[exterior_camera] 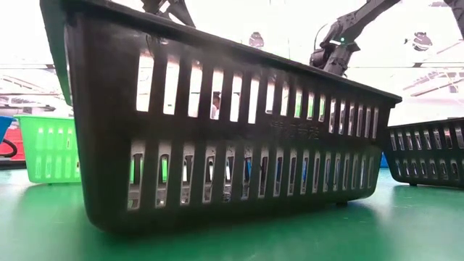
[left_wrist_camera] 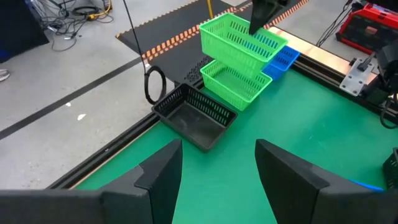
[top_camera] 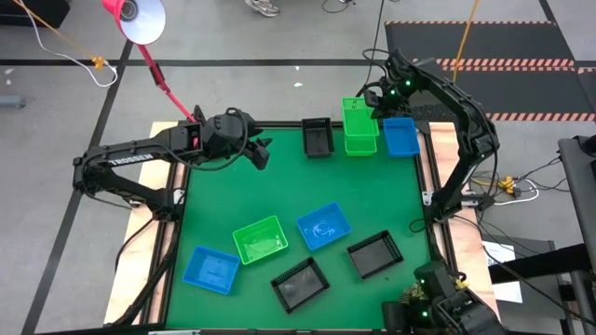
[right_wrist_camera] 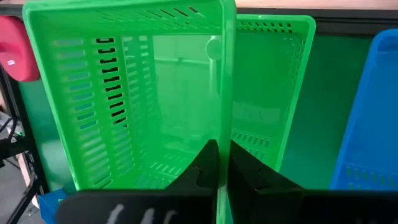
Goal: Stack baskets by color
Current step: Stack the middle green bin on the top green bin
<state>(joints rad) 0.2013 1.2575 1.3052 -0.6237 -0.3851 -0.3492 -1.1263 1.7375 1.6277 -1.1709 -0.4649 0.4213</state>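
Green basket point(left_wrist_camera: 242, 38), the one in hand, hangs tilted above a second green basket point(left_wrist_camera: 235, 84) that rests on the counter point(top_camera: 307, 186) at its far edge, toward the far right corner. The right tool point(right_wrist_camera: 222, 167) is clenched on one long wall of the raised basket. A blue basket point(top_camera: 400, 136) sits just beside the pair on the right, and a black basket point(top_camera: 318, 137) stands near on the left.

Step in hand, as judged: nesting the second green basket into the first to build the green stack.

Next move calls for: levelling the held basket, matching its rim to the lower rim, lowering it, then releasing.

Orientation: the raised basket's mouth faces up and partly sideways. Its long axis runs from the far edge toward the near edge, roughly parallel to the basket below.

The left tool point(left_wrist_camera: 217, 168) is released and empty, waiting over the counter near the far left corner.
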